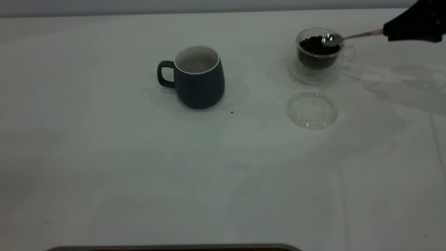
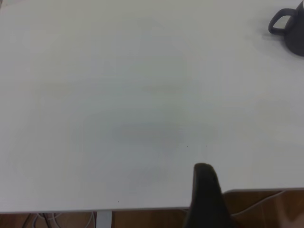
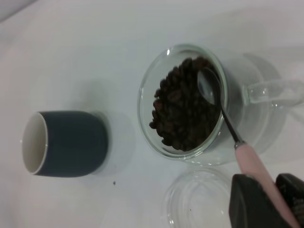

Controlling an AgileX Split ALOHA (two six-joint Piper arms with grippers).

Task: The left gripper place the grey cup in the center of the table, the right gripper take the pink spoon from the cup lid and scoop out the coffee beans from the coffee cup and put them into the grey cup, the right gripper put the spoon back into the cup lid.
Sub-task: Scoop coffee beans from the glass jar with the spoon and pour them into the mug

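The grey cup [image 1: 198,78] stands upright near the table's middle, handle to the left; it also shows in the right wrist view [image 3: 66,143] and at the left wrist view's edge [image 2: 290,29]. The coffee cup [image 1: 318,55] stands at the back right, full of coffee beans [image 1: 315,45]. My right gripper [image 1: 388,33] is shut on the pink spoon [image 1: 348,37] by its handle; the spoon's bowl [image 3: 208,85] hovers over the beans at the cup's rim. The cup lid [image 1: 312,109] lies empty in front of the coffee cup. One left finger [image 2: 205,194] shows over the table's edge.
The white table [image 1: 139,167] has a tiny dark speck [image 1: 232,112] just in front of the grey cup. A dark rounded edge [image 1: 174,247] shows at the near side of the exterior view.
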